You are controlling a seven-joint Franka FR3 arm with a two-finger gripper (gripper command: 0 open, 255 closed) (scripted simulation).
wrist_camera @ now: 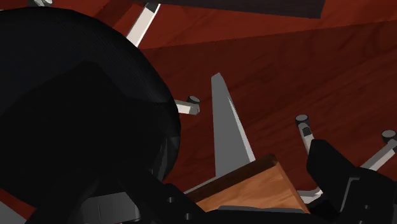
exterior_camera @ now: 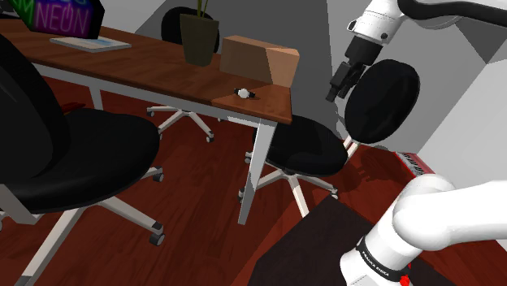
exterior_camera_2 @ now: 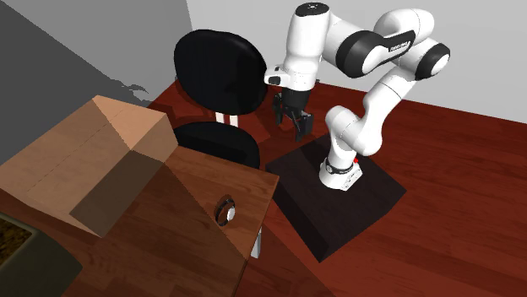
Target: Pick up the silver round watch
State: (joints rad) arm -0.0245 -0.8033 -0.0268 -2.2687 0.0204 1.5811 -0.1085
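Spread wide with nothing between its fingers (wrist_camera: 343, 181), the hand (exterior_camera_2: 291, 126) hangs in the air off the end of the tabletop (exterior_camera_2: 190, 224), pointing downward over the red-brown wooden floor (exterior_camera_2: 456, 160). In the second exterior view it sits just to the right of the backrest of a black office chair (exterior_camera_2: 218, 72) and above the far left edge of the dark stand (exterior_camera_2: 338, 211). The watch (exterior_camera: 244, 93) lies flat on the brown tabletop close to its corner, a round silver case with a pale face and short dark strap ends. It rests just in front of a brown box (exterior_camera: 258, 58) without touching it. The hand is well apart from the watch, with the chair's seat between them in the second exterior view. Further along the tabletop in the shoulder view stands a dark plant pot (exterior_camera: 199, 36), and beyond it a screen (exterior_camera: 61, 16) showing the word NEON. In the wrist view the tabletop's corner and one grey leg (wrist_camera: 226, 127) appear between the two parted fingers, beside the chair's black bulk.
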